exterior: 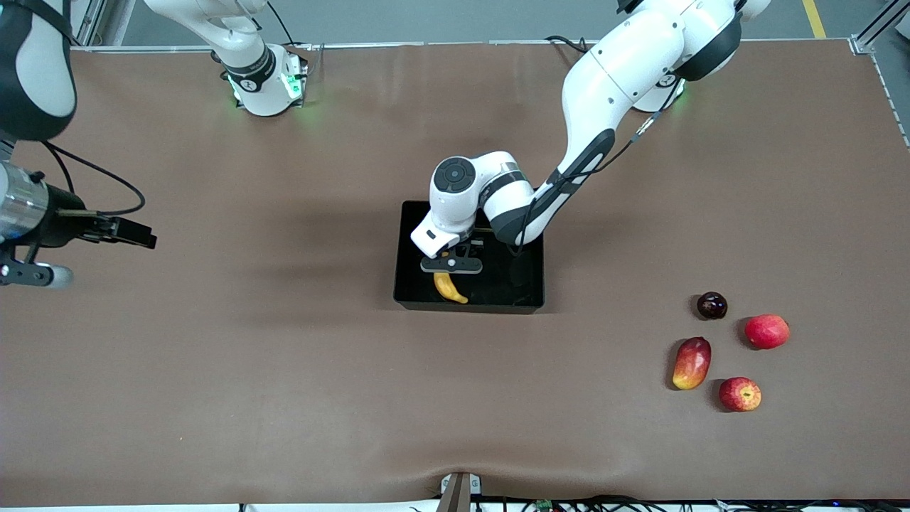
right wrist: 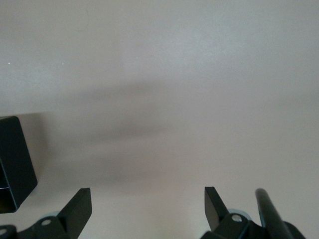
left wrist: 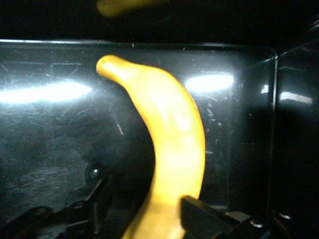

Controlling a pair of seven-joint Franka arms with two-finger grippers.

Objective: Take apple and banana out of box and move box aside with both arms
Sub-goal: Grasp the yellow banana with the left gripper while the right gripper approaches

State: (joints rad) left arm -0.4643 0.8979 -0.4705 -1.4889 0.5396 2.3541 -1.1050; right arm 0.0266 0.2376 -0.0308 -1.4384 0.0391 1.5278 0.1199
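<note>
Banana in box, seemingly half-hidden by left gripper.

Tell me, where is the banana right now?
The banana lies inside the black box at mid-table, at the wall nearest the front camera, with the left claw right over it.

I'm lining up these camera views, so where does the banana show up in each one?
Front view: the banana lies in the black bin, under the left gripper.
Left wrist view: the banana fills the middle.
Right wrist view: no banana.
Shared landmark: the black bin, in all three.
</note>
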